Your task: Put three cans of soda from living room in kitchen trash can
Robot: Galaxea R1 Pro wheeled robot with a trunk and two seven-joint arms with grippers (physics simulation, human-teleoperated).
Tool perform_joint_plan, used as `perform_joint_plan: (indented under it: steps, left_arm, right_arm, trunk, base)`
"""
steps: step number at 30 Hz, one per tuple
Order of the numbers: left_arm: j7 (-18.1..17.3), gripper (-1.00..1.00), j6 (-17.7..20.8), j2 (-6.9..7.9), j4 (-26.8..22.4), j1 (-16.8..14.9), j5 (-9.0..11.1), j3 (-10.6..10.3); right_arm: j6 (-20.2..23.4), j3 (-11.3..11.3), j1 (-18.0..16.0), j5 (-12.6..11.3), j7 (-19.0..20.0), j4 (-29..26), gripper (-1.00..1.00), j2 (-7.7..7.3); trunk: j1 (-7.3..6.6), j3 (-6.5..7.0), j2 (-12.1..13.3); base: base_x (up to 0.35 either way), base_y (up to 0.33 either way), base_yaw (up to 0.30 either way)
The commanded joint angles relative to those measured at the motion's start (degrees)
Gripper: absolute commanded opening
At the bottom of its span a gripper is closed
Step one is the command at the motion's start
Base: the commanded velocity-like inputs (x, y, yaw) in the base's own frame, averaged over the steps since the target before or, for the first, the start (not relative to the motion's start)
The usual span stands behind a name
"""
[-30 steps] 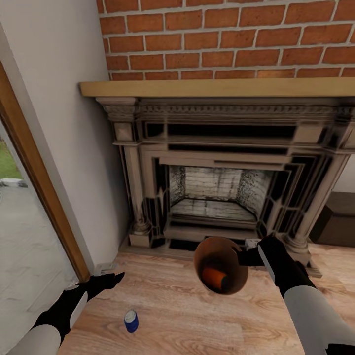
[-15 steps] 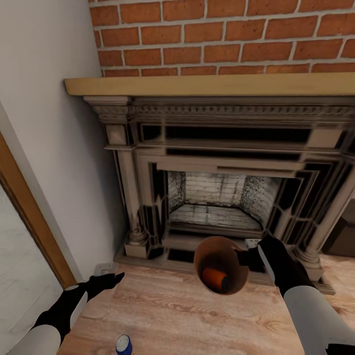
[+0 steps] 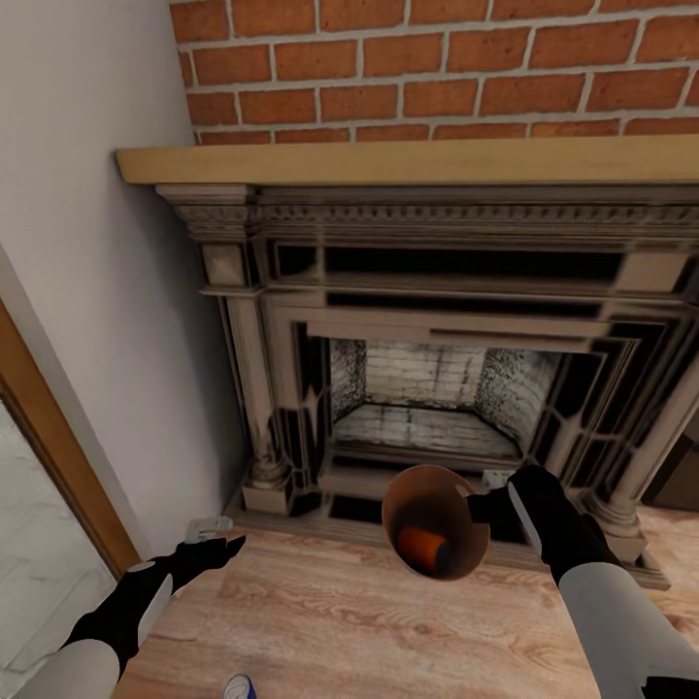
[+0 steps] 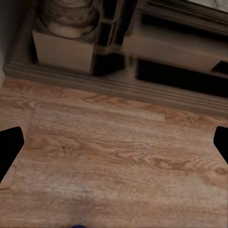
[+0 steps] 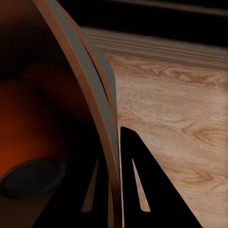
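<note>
My right gripper point(image 3: 478, 507) is shut on the rim of the tash can point(image 3: 434, 522), a round bucket that is tan-brown inside. It hangs tilted above the floor in front of the fireplace. One orange can of soda point(image 3: 424, 549) lies in its bottom. In the right wrist view the bucket's wall point(image 5: 102, 109) runs between the fingers of the right gripper point(image 5: 114, 185). The blue can point(image 3: 240, 687) stands on the floor at the head view's lower edge, below and behind my left gripper point(image 3: 231, 546), which is open and holds nothing. The left gripper point(image 4: 114, 147) hovers over bare floor.
The ornate fireplace point(image 3: 427, 388) stands close ahead under a wooden mantel point(image 3: 408, 160) and red-brick chimney point(image 3: 437, 68). A grey wall and a wood door frame point(image 3: 58, 437) close the left side. Light wood floor point(image 3: 349, 621) lies underfoot.
The whole view has shifted: the fireplace looms larger and the blue can has slid to the picture's lower edge. Both arms and the bucket keep their places in the view.
</note>
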Motion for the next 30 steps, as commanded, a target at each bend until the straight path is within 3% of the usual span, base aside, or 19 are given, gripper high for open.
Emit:
perform_joint_plan:
  steps: [1, 9, 18, 21, 30]
  left_arm:
    - [0.00, 1.00, 0.00, 0.00, 0.00, 0.00, 0.01, 0.00]
    - [0.01, 1.00, -0.35, 0.14, 0.22, 0.02, -0.13, -0.02]
    - [-0.02, 1.00, -0.69, 0.35, 4.26, -0.13, -0.22, -0.16]
    - [-0.22, 1.00, -0.75, 0.40, 4.41, -0.13, -0.23, -0.16]
    - [-0.13, 1.00, -0.79, 0.44, 4.48, -0.15, -0.50, -0.17]
  right_arm:
    - [0.15, -0.07, -0.03, -1.48, 0.26, -0.03, -1.00, 0.01]
    - [0.72, -0.37, -0.13, -1.53, 0.46, -0.03, -1.00, -0.19]
    - [1.40, -0.42, -0.29, -1.59, 0.51, -0.03, -1.00, -0.11]
    - [3.90, -0.36, -1.85, -1.54, 0.51, -0.03, -1.00, -0.12]
    - [3.90, -0.28, -5.06, -1.61, 0.47, 0.04, -1.00, -0.11]
  trunk:
    - [0.22, -0.17, -0.42]
    - [1.98, -1.61, -3.63]
    - [3.96, -3.23, -7.24]
    - [4.61, -3.77, -8.44]
    - [6.59, -5.38, -12.05]
  base:
    - [0.005, 0.000, 0.000]
    - [0.001, 0.000, 0.000]
    - [0.000, 0.000, 0.000]
    - [0.000, 0.000, 0.000]
    - [0.000, 0.000, 0.000]
